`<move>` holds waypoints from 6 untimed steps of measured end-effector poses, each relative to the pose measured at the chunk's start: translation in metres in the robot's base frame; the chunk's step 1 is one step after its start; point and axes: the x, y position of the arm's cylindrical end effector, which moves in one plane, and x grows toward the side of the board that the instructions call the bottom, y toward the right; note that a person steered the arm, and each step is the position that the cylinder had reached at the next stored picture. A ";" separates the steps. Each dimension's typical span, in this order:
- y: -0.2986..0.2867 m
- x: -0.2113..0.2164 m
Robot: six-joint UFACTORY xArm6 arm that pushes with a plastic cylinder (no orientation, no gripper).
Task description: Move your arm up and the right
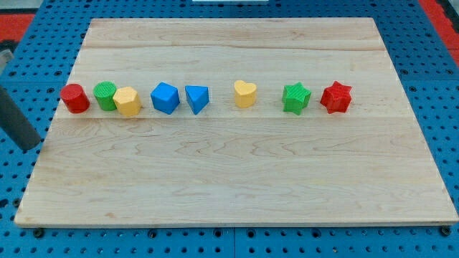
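My rod enters at the view's left edge and my tip [30, 146] rests just off the board's left side, below and left of the red cylinder [74, 98]. A row of blocks crosses the wooden board [237, 179]: the red cylinder, a green cylinder [105, 94], a yellow hexagonal block [128, 101] touching it, a blue cube-like block [165, 97], a blue wedge [196, 98], a yellow heart [244, 94], a green star [295, 98] and a red star [336, 97]. My tip touches none of them.
The board lies on a blue perforated table [430, 72]. A red area shows at the view's top corners.
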 end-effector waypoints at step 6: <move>0.238 -0.196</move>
